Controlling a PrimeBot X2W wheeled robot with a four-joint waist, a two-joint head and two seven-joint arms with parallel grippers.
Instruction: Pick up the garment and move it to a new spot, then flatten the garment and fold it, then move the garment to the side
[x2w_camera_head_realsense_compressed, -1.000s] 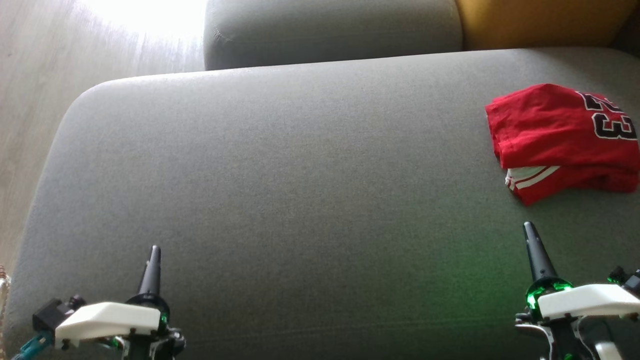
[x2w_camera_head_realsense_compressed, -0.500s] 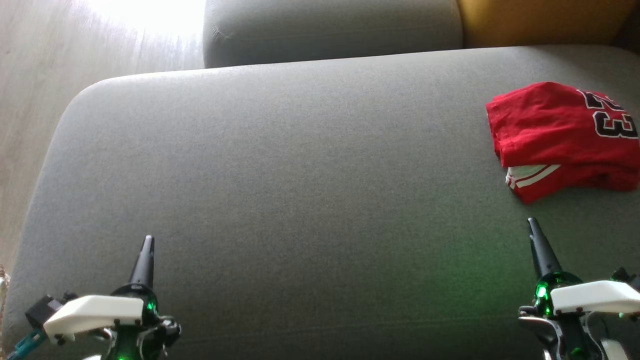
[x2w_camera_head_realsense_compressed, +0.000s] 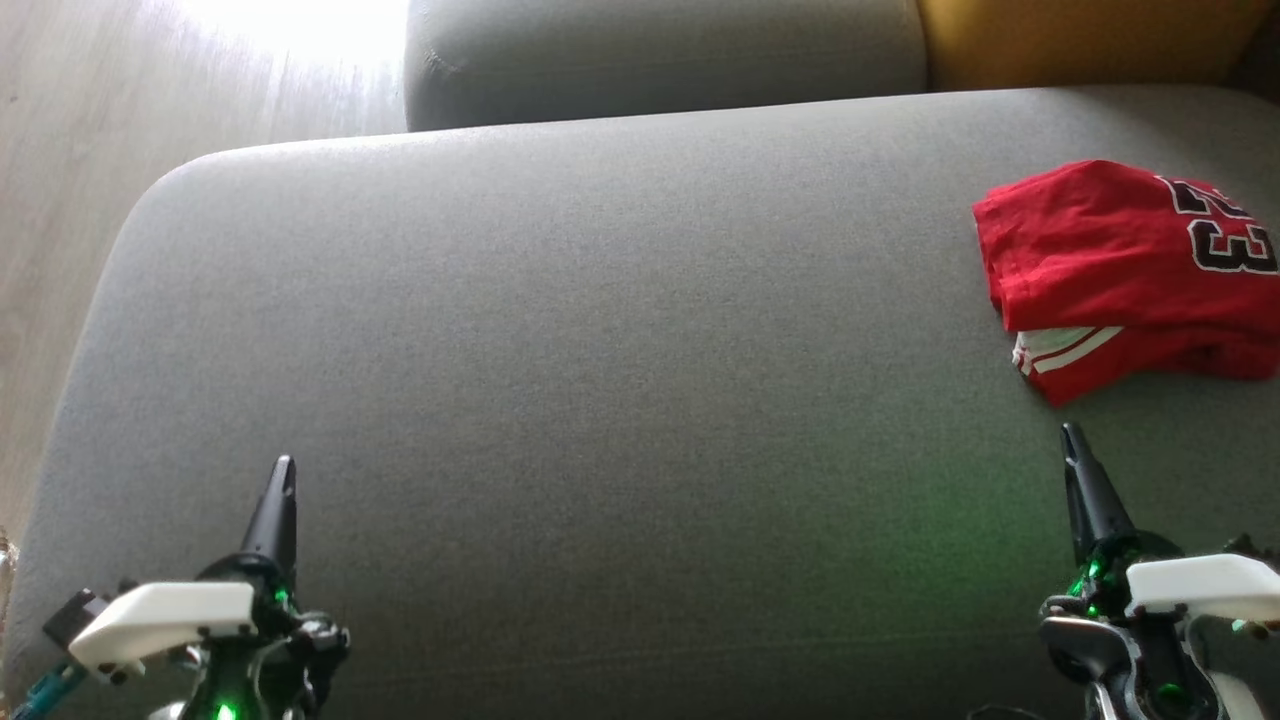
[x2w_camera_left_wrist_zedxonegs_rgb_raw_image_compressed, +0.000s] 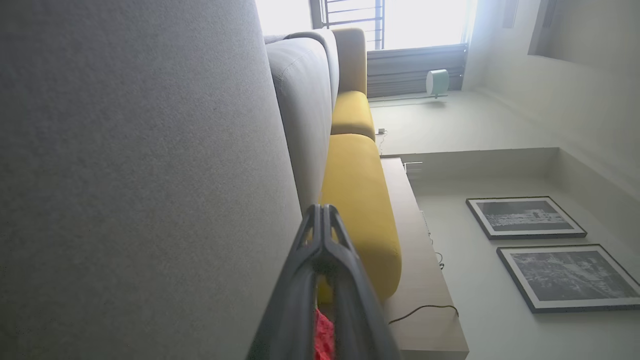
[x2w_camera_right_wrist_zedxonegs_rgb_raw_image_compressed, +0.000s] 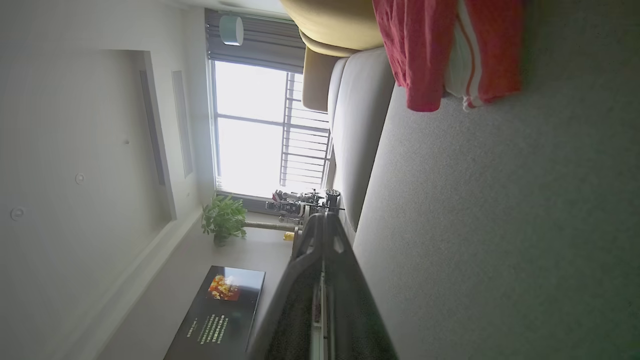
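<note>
The garment (x2w_camera_head_realsense_compressed: 1125, 275) is a red jersey with black-and-white numerals and a white striped trim, lying folded in a compact stack at the far right of the grey sofa seat (x2w_camera_head_realsense_compressed: 600, 380). In the right wrist view the garment (x2w_camera_right_wrist_zedxonegs_rgb_raw_image_compressed: 450, 50) lies at the top, ahead of the fingers. My right gripper (x2w_camera_head_realsense_compressed: 1072, 435) is shut and empty, its tips a short way in front of the garment's near edge, apart from it. My left gripper (x2w_camera_head_realsense_compressed: 284, 465) is shut and empty over the seat's near left. A sliver of red garment (x2w_camera_left_wrist_zedxonegs_rgb_raw_image_compressed: 324, 335) shows between the left fingers' bases.
A grey back cushion (x2w_camera_head_realsense_compressed: 660, 55) and a yellow cushion (x2w_camera_head_realsense_compressed: 1080, 40) stand behind the seat. Pale wood floor (x2w_camera_head_realsense_compressed: 60, 200) lies off the seat's left edge. Wide bare seat stretches between the two grippers.
Both grippers have drifted slightly outward and farther up the seat, the left leftward and the right rightward toward the garment. The garment has not moved.
</note>
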